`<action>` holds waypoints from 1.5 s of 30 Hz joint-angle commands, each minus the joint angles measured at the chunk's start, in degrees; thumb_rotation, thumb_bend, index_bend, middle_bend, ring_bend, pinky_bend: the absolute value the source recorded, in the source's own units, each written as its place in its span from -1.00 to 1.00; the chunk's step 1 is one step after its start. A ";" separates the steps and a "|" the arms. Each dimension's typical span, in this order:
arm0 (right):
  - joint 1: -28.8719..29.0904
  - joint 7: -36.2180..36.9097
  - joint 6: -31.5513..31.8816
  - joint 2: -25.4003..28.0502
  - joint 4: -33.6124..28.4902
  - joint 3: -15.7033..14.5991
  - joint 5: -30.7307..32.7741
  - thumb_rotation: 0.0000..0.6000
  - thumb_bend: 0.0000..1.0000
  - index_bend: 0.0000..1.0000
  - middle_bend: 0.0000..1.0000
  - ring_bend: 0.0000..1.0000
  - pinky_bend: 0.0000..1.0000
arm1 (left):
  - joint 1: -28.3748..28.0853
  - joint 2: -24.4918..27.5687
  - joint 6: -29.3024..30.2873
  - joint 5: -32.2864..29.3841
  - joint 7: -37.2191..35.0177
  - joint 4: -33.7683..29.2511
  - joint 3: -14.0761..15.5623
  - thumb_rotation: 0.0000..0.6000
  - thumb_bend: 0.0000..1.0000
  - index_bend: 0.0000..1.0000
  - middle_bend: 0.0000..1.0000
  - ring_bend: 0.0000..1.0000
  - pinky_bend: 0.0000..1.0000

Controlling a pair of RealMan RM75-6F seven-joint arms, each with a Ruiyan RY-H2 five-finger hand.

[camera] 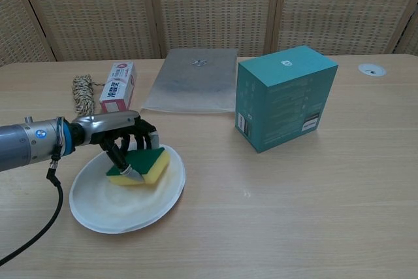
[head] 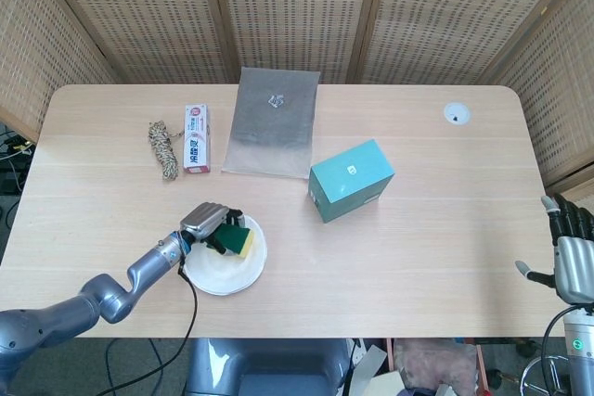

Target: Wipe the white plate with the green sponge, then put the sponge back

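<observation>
A light wooden table (head: 390, 229) is carrying everything. Near its front left edge, a round white plate (camera: 104, 204) is lying flat, and a green-topped, yellow-bodied rectangular sponge (camera: 149, 163) is sitting on the plate's far side. The left hand (camera: 116, 132) is gripping that sponge from above, fingers curled onto it. The right hand (head: 573, 252) is hovering off the table's right edge, fingers apart, holding nothing.
</observation>
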 commanded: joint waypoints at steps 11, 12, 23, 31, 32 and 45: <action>-0.19 0.23 0.38 0.35 -0.53 -0.09 -0.31 1.00 -1.00 -1.00 -1.00 -1.00 -1.00 | 0.72 6.43 4.49 2.11 -0.37 -7.48 0.06 1.00 -0.85 0.01 -0.08 -0.17 0.06; -0.19 0.26 0.40 0.37 -0.56 -0.10 -0.36 1.00 -1.00 -1.00 -1.00 -1.00 -1.00 | 0.80 6.77 4.43 2.25 0.29 -7.80 0.35 1.00 -0.85 0.01 -0.08 -0.17 0.06; -0.14 0.12 0.31 0.44 -0.71 -0.08 -0.27 1.00 -1.00 -1.00 -1.00 -1.00 -1.00 | 2.32 4.31 3.14 2.02 2.97 -5.60 2.25 1.00 -0.85 0.01 -0.08 -0.17 0.06; -0.04 0.21 0.01 0.43 -0.55 -0.02 0.01 1.00 -1.00 -1.00 -1.00 -1.00 -1.00 | 2.49 2.34 2.62 2.33 2.12 -2.99 2.65 1.00 -0.84 0.01 -0.08 -0.17 0.06; -0.04 0.21 0.02 0.44 -0.55 -0.02 0.01 1.00 -1.00 -1.00 -1.00 -1.00 -1.00 | 2.51 2.23 2.64 2.36 2.02 -2.86 2.66 1.00 -0.84 0.01 -0.08 -0.17 0.06; -0.20 0.48 0.36 0.67 -0.94 -0.04 -0.20 1.00 -1.00 -1.00 -1.00 -1.00 -1.00 | 2.21 4.77 7.93 3.97 -0.19 -6.71 0.85 1.00 -0.83 0.02 -0.08 -0.17 0.06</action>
